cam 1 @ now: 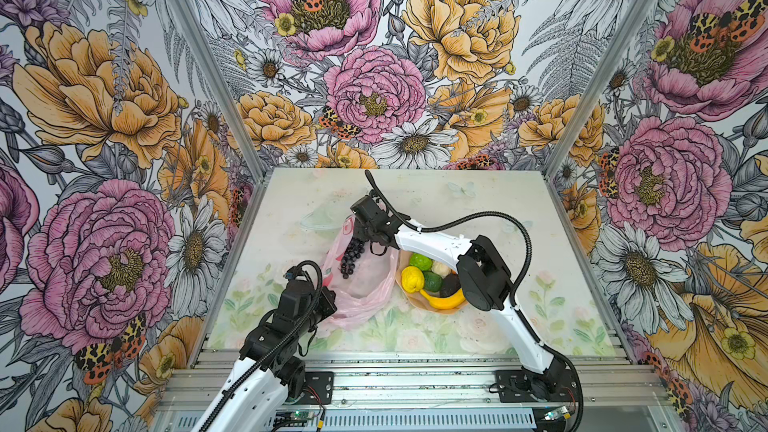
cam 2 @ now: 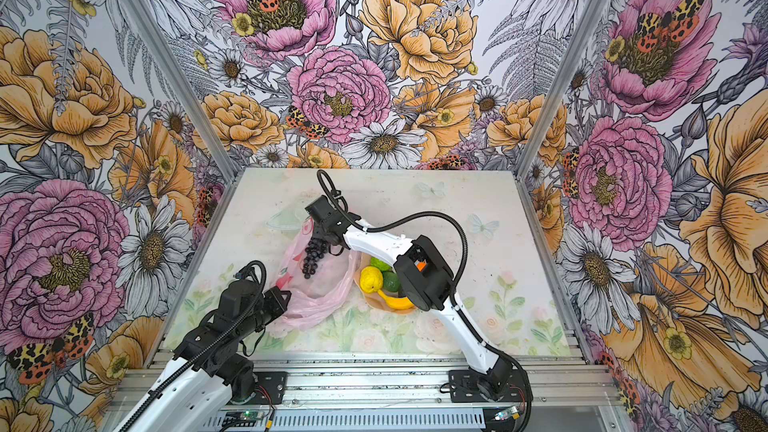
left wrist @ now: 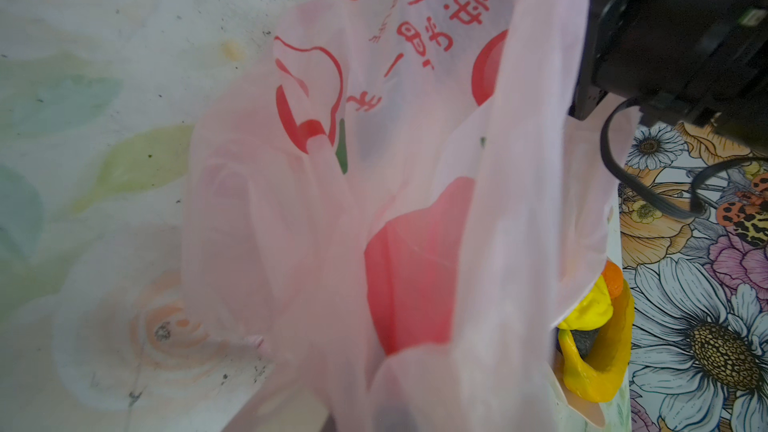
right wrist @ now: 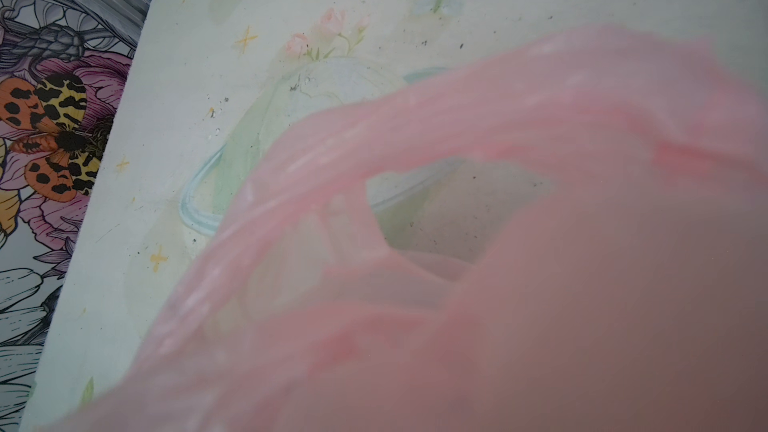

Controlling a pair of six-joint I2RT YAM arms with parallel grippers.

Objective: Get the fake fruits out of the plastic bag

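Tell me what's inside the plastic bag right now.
Only the dark grape bunch shows in the opening of the plastic bag. Its translucent pink body looks otherwise empty, but the crumpled near end and the spot under the grapes are covered.

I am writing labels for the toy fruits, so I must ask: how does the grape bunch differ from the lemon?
Colour: the grape bunch is dark purple, the lemon bright yellow. Shape: the grape bunch is a long cluster of small balls, the lemon one rounded piece. Place: the grape bunch is at the pink bag, the lemon lies in the dish beside it. Both are glossy.
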